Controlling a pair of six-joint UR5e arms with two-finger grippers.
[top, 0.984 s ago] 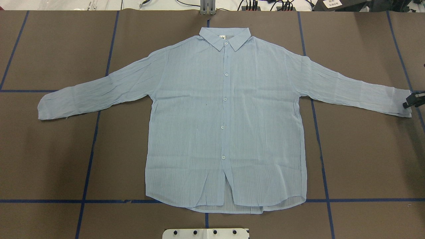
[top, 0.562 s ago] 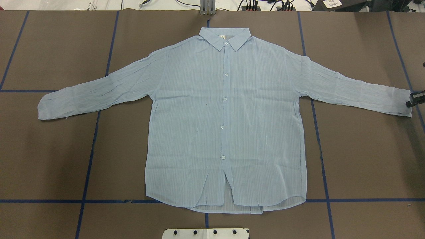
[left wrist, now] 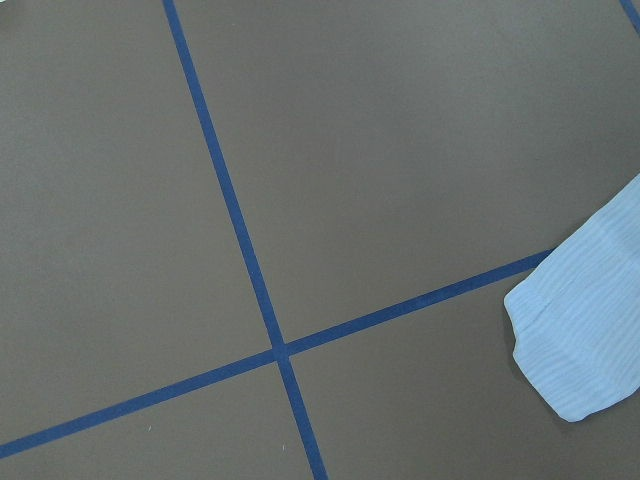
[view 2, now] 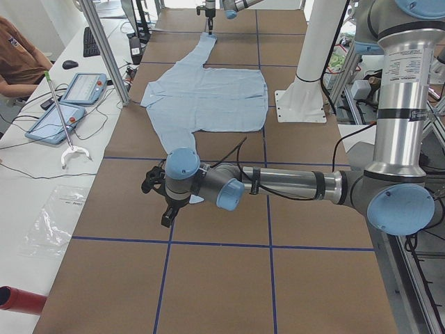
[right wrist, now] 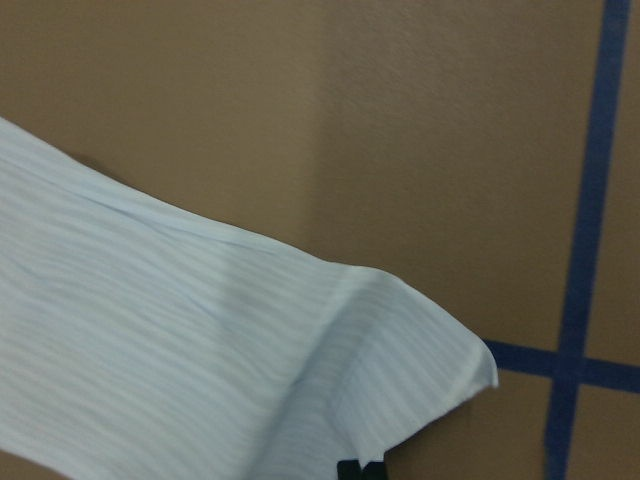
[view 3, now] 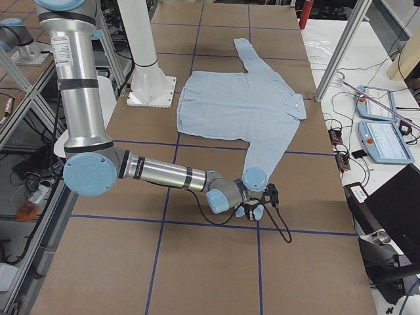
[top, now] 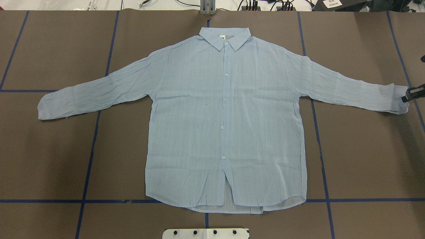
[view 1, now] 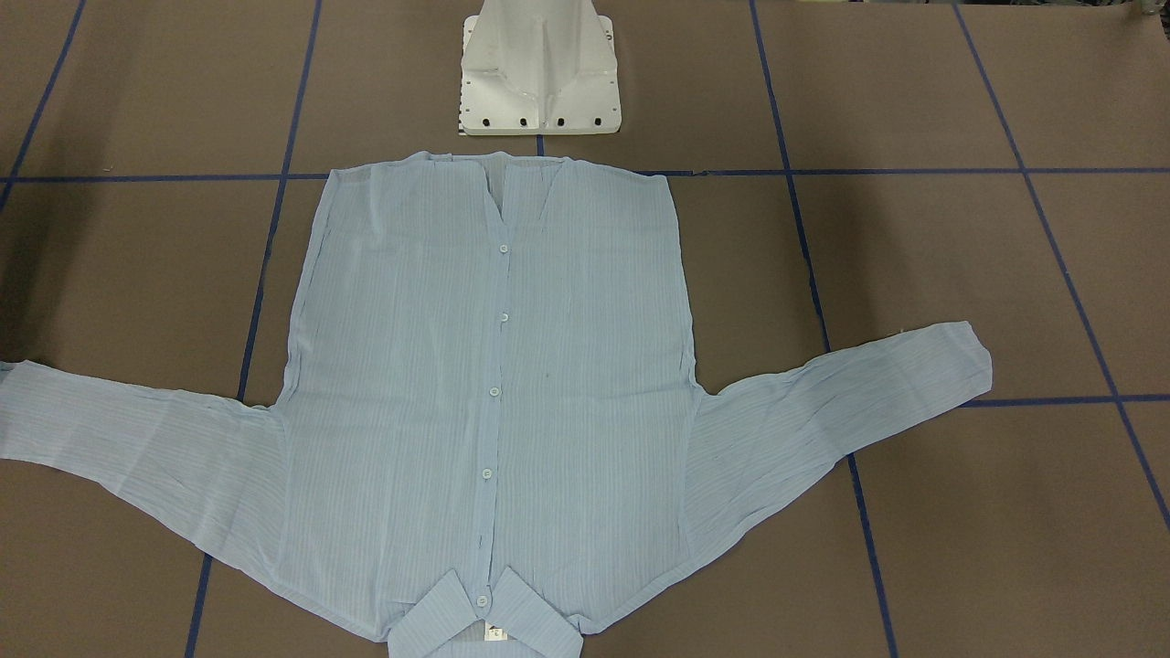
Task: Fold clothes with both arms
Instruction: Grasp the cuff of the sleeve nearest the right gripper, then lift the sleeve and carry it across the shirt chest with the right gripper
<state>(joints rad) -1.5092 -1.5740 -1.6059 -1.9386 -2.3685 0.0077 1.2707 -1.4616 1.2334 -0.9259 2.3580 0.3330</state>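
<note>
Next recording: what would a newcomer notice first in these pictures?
A pale blue button-up shirt lies spread flat, buttons up, sleeves out, on the brown taped table. The right tool pinches one cuff just off the surface at the robot's right; the left arm hovers well above the table, short of the other cuff.

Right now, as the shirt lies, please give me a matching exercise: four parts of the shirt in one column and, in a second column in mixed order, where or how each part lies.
Column one:
1. collar
2. hem
3. left cuff
4. right cuff

Column two:
A. flat on the table, on the robot's left
B. corner raised, on the robot's right
C. nearest the white base
D. on the side far from the base

Pairs: 1-D, 2-C, 3-A, 4-B
</note>
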